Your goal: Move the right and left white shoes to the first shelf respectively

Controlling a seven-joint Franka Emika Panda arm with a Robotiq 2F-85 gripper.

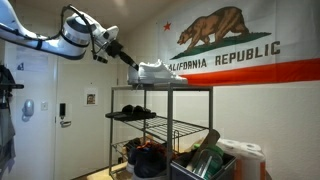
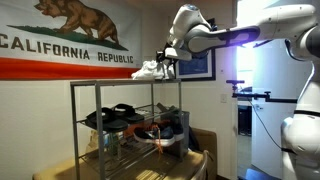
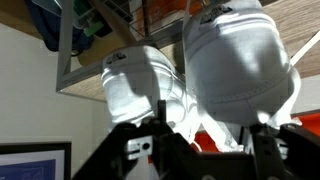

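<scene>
Two white shoes stand side by side on the first shelf [image 1: 190,88], the top tier of the dark metal rack, in both exterior views [image 1: 158,72] [image 2: 149,70]. The shelf also shows in the second exterior view [image 2: 115,84]. In the wrist view I see their heels: one shoe [image 3: 138,85] at left and a nearer one [image 3: 240,60] at right. My gripper [image 1: 131,62] [image 2: 168,56] is at the heel end of the shoes. In the wrist view its fingers [image 3: 215,140] are apart just below the nearer shoe's heel, with a gap beside them, so it looks open.
Dark shoes [image 1: 131,112] [image 2: 118,117] lie on the second tier. Lower tiers hold bags and more shoes [image 1: 150,158]. A bin with bottles [image 1: 205,160] stands beside the rack. A California flag [image 1: 240,45] hangs behind; a door [image 1: 50,110] is beside it.
</scene>
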